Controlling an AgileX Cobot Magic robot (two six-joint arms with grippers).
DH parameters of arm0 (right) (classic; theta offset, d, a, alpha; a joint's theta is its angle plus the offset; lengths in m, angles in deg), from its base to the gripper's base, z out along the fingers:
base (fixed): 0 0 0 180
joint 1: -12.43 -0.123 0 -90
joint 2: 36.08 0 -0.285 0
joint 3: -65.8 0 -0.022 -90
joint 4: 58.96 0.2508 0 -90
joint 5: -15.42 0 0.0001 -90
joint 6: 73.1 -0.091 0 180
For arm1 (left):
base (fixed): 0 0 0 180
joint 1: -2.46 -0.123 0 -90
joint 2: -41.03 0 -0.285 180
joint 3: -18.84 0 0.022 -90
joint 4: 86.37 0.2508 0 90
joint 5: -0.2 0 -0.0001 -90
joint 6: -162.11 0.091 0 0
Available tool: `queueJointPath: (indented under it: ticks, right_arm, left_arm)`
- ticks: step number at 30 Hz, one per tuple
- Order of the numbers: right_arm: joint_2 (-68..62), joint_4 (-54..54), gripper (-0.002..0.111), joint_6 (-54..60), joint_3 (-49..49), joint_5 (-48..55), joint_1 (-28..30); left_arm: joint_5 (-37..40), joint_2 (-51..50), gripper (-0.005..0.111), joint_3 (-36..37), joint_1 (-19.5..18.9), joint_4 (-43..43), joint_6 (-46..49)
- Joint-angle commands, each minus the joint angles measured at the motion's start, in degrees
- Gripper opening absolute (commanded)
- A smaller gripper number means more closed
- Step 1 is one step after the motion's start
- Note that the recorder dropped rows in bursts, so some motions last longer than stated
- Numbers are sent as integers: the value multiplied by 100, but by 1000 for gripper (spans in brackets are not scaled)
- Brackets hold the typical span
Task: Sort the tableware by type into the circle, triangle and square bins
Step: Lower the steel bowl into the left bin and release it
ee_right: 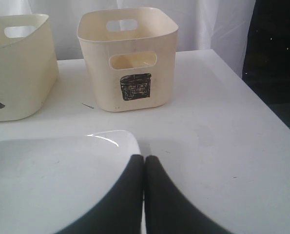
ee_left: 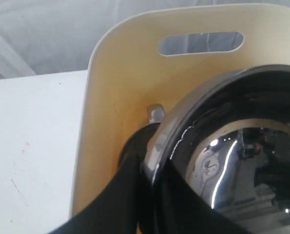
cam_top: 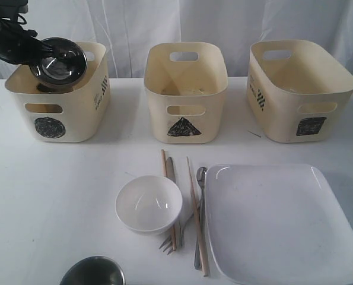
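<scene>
steel bowl (cam_top: pixel 59 62) drop in hand: pinches its rim with the left gripper (ee_left: pixel 147 170), tilted above the circle bin (cam_top: pixel 75 122) mouth. next, likely calls for letting go right here. holds the right gripper (ee_right: pixel 144 195) pressed together, empty, beside the square plate (ee_right: pixel 47 185) corner. open tabletop (cam_top: pixel 45 196) to the left.

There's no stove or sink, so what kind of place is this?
Probably a robot practice room, not a kitchen: white curtains behind a plain white table, cream circle bin, triangle bin and square bin with scribbled marks, and the left tool holding a steel bowl over the circle bin.
</scene>
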Motion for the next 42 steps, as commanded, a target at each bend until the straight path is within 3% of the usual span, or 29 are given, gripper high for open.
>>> queueJointPath:
  ticks: [1,5,6,18,25,27,32,42]
  right_arm:
    - [33,-6,0,59,-32,-80,-34]
    - [33,-6,0,59,-32,-80,-34]
    - [33,-6,0,59,-32,-80,-34]
    - [33,-6,0,59,-32,-80,-34]
    - [33,-6,0,59,-32,-80,-34]
    - [33,-6,0,59,-32,-80,-34]
    - [33,-6,0,59,-32,-80,-34]
    - [33,-6,0,59,-32,-80,-34]
  left_arm:
    - [8,66,24,-36,-2,-98,-160]
    - [14,66,59,-36,-2,-98,-342]
    - [61,66,61,-36,-2,-98,-342]
    - [1261,943,55,-36,8,-136,-273]
    - [2515,1476,55,-22,94,-1565,939]
    - [2832,1592,55,33,240,-1593,984]
    - [3381,1897,51,567,596,-1230,834]
    - [3221,2859,50,2245,1040,-1100,761]
